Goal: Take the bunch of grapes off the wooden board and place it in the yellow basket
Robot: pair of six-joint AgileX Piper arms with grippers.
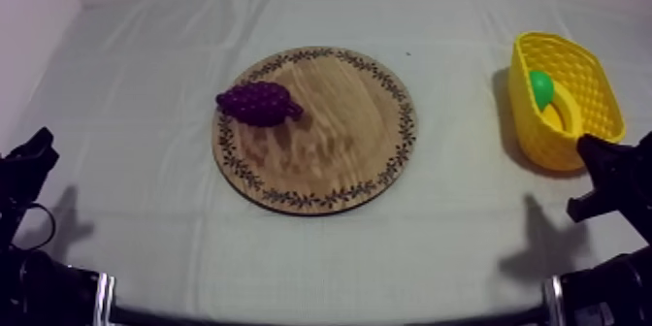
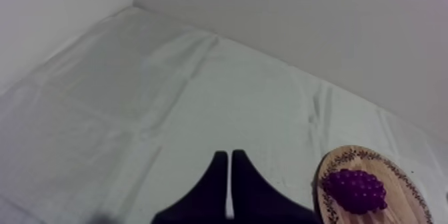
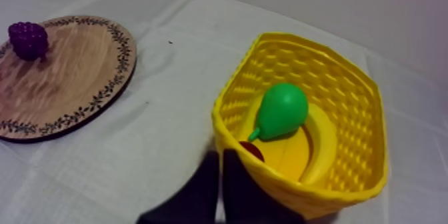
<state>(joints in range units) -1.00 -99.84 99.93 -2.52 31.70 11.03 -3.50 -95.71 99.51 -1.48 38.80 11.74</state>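
Both pinched together, empty — left gripper (image 2: pixel 230 165) over cloth (image 2: pixel 133 93), right gripper (image 3: pixel 220 168) beside the lattice yellow basket (image 3: pixel 347 87); bumpy bunch of grapes (image 1: pixel 258 103) on the round wooden board (image 1: pixel 335 150).

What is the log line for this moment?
purple bunch of grapes: on round wooden board | yellow basket: green pear, yellow banana, small red fruit | left gripper: shut | right gripper: shut

light: soft, dim | shadows: left of yellow basket (image 1: pixel 594 82), faint on cloth (image 1: pixel 146 126)
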